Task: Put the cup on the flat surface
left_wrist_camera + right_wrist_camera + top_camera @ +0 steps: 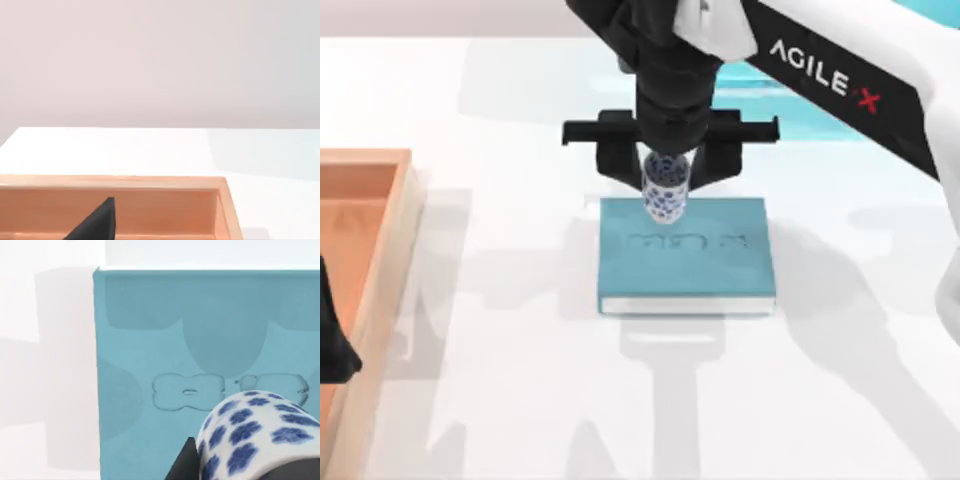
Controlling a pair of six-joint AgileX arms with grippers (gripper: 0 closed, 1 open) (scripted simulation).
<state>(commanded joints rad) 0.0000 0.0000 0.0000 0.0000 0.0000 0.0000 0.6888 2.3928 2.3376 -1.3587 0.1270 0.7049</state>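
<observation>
The cup (665, 188), white with blue flowers, hangs above the far edge of a teal book (685, 255). My right gripper (667, 172) is shut on it, one black finger on each side. In the right wrist view the cup (255, 430) is close up and tilted, with the book (150, 340) below carrying its shadow. The flat surface, a white tabletop (520, 400), spreads all around the book. My left gripper (332, 335) is parked at the left edge over the tray.
An orange wooden tray (360, 200) lies along the table's left side, and its rim (150, 182) crosses the left wrist view. The right arm (840, 85) reaches in from the top right.
</observation>
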